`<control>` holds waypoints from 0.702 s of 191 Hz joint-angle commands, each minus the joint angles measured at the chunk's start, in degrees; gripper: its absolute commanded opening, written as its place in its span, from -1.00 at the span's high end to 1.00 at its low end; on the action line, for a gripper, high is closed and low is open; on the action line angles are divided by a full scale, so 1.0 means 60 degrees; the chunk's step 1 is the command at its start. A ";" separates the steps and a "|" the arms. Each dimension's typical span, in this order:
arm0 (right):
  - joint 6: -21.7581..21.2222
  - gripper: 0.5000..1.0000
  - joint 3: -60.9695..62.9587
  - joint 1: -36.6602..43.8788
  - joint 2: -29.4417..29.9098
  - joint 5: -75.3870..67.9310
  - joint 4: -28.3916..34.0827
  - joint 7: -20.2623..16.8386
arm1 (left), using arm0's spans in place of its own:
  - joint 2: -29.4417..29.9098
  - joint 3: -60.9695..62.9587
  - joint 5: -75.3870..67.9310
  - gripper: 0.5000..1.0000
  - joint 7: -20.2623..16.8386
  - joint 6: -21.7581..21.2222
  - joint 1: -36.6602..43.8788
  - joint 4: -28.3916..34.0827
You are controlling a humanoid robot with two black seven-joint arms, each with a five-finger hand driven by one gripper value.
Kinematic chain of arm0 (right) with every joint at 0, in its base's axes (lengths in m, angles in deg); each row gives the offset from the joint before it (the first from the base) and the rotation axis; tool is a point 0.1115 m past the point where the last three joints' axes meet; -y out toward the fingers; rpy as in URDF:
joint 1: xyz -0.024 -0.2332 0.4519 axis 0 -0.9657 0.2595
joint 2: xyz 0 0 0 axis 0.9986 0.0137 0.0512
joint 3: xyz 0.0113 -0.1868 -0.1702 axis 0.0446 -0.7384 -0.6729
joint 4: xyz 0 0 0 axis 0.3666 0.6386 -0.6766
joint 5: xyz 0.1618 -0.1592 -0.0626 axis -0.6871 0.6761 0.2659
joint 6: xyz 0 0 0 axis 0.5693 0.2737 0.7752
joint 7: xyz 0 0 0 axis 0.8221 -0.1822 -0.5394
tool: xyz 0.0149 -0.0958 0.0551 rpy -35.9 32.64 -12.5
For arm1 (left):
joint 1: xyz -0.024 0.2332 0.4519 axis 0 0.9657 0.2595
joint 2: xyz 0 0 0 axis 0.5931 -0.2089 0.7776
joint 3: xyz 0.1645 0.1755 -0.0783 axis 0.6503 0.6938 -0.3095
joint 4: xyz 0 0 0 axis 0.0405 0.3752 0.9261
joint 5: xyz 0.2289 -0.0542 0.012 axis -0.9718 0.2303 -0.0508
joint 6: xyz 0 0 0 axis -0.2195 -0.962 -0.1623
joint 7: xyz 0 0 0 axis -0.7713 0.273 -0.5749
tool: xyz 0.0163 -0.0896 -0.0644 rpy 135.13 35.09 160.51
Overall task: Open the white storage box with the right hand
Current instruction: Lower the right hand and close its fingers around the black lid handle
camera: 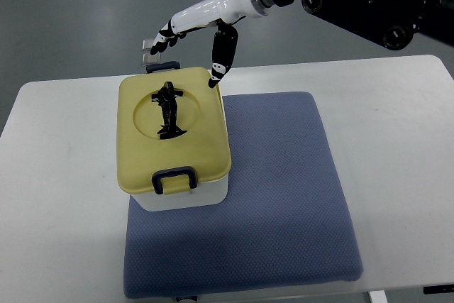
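Your right robot hand (190, 42) hovers with fingers spread over the white storage box (186, 196), thumb apparently touching its yellow lid (202, 143)'s far corner.

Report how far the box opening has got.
Done: the right hand has reached the far edge of the storage box, fingers spread, thumb tip at the yellow lid. In hand: nothing gripped yet. Left: both dark latches look closed, and the lid sits flat.

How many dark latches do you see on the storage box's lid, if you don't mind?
2: near latch on the lid's front edge, far latch on its back edge beneath the right hand. Others may be hidden.
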 commanded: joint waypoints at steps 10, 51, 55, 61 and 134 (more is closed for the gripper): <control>0.0677 -0.69 -0.0163 -0.0140 0.0241 0.0482 0.0005 0.0325 | 0.0000 0.0000 -0.0002 -1.00 0.0006 0.0000 -0.0004 0.0001; 0.1673 -0.66 -0.0573 -0.0214 0.0431 0.0497 0.0005 0.0632 | 0.0000 0.0000 -0.0002 -1.00 0.0006 0.0000 -0.0004 0.0001; 0.1747 -0.66 -0.0603 -0.0258 0.0446 0.0496 0.0005 0.0691 | 0.0000 0.0014 -0.0002 -1.00 0.0006 0.0000 -0.0004 0.0001; 0.1864 -0.65 -0.0603 -0.0316 0.0519 0.0497 0.0005 0.0720 | 0.0000 0.0000 -0.0002 -1.00 0.0006 0.0000 0.0011 0.0001; 0.2392 -0.47 -0.0603 -0.0668 0.0798 0.0511 0.0005 0.0969 | 0.0000 0.0000 -0.0002 -1.00 0.0006 0.0000 0.0011 0.0001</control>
